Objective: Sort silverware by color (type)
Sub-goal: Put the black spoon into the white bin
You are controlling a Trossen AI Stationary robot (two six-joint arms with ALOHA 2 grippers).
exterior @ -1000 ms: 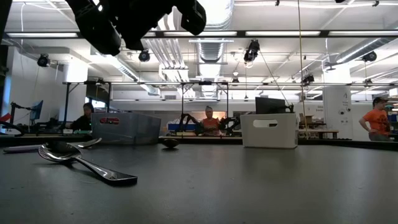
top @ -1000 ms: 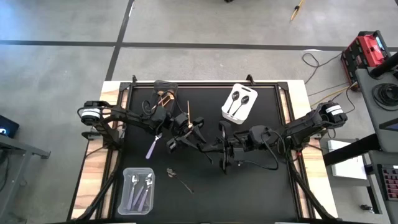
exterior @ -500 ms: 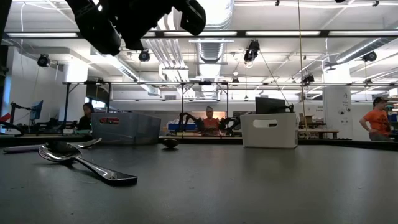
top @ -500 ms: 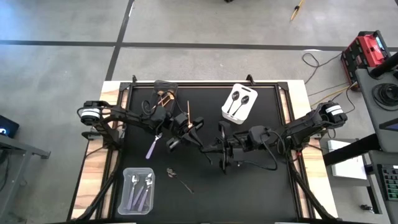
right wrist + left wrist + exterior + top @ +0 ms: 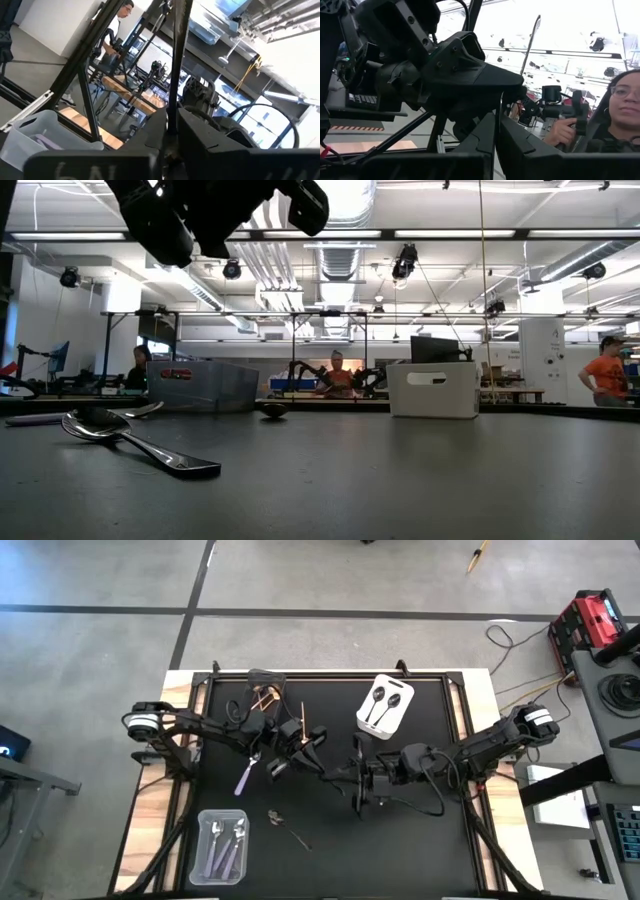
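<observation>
Over the middle of the table my two grippers meet tip to tip. A dark slim spoon (image 5: 326, 769) spans between them, clear of the table. My left gripper (image 5: 312, 748) comes from the left and is shut on it. My right gripper (image 5: 341, 780) comes from the right, with the spoon (image 5: 176, 60) rising from between its close-set fingers. On the mat lie a lilac-handled spoon (image 5: 245, 775), a dark spoon (image 5: 286, 826) and a gold one (image 5: 303, 718). My left gripper pinches the dark spoon between its two fingers, where it shows only as a thin edge (image 5: 498, 125). The fingers reach from the table's left, slanting slightly up; which end they have cannot be told. My right gripper has the spoon's slim shaft (image 5: 172, 125) between its two fingers, which lie along it, reaching from the table's right. The spoon is lifted clear of the table. The fingers hide the exact place of contact.
A clear bin (image 5: 205, 870) with lilac-handled spoons stands at the near left. A white bin (image 5: 362, 720) with two dark spoons is at the far right, and a dark bin (image 5: 250, 678) with gold spoons at the far left. People show beyond the table.
My left gripper has shut on the dark spoon that my right gripper holds out. Both arms have stayed in place.
</observation>
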